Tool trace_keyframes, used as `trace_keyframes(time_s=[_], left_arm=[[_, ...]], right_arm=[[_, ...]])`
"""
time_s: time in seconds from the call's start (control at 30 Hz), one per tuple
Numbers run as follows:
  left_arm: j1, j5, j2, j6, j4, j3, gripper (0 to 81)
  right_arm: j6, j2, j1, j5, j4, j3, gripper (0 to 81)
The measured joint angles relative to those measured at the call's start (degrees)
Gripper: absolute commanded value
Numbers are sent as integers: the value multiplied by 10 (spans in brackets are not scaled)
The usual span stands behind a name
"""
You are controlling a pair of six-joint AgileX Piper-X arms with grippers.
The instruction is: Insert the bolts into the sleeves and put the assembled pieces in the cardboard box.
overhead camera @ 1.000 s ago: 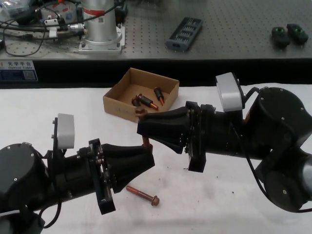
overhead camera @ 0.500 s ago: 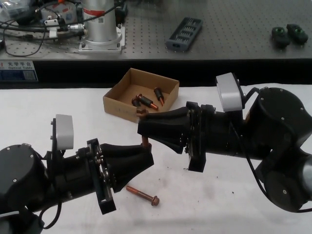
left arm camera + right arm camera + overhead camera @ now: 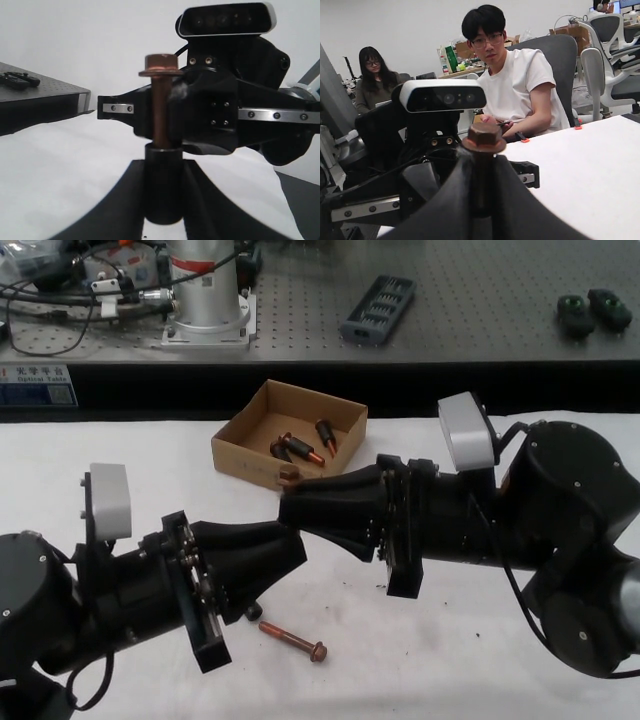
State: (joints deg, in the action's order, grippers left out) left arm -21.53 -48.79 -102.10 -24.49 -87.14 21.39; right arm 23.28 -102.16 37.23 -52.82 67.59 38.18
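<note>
The two arms meet over the middle of the white desk (image 3: 140, 455). The left pincer (image 3: 163, 170) comes in from about 8 o'clock and is pressed on a black sleeve (image 3: 162, 185), one finger on each side of it. In the high view its tip (image 3: 295, 545) lies just under the tip of the right pincer (image 3: 288, 502), which comes in from 3 o'clock.

The right pincer (image 3: 482, 155) is pinching a copper bolt (image 3: 484, 137) by the shank, just below the head. In the left wrist view the bolt (image 3: 161, 100) stands in line with the sleeve, its head on the far side from it, and the end of its shank sits well inside the sleeve's mouth. Most of the shank is outside the sleeve.

The box (image 3: 240, 455) stands on the desk at 12 o'clock from the pincers, near them. A few assembled pieces (image 3: 301, 450) lie inside it.

A loose bolt (image 3: 293, 638) lies flat on the desk at 6 o'clock from the pincers, apart from both arms.
</note>
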Motion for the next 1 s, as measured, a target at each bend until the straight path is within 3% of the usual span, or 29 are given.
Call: trace_keyframes(time_s=[0.8,0.97,1.0], left_arm=[[0,-1,4,22,32,0,6],[0,-1,4,21,38,0,6],[0,0,4,21,39,0,6]], right_arm=[[0,0,2,-3,-4,-1,64],[0,0,2,6,-15,-1,13],[0,0,2,10,-18,-1,46]])
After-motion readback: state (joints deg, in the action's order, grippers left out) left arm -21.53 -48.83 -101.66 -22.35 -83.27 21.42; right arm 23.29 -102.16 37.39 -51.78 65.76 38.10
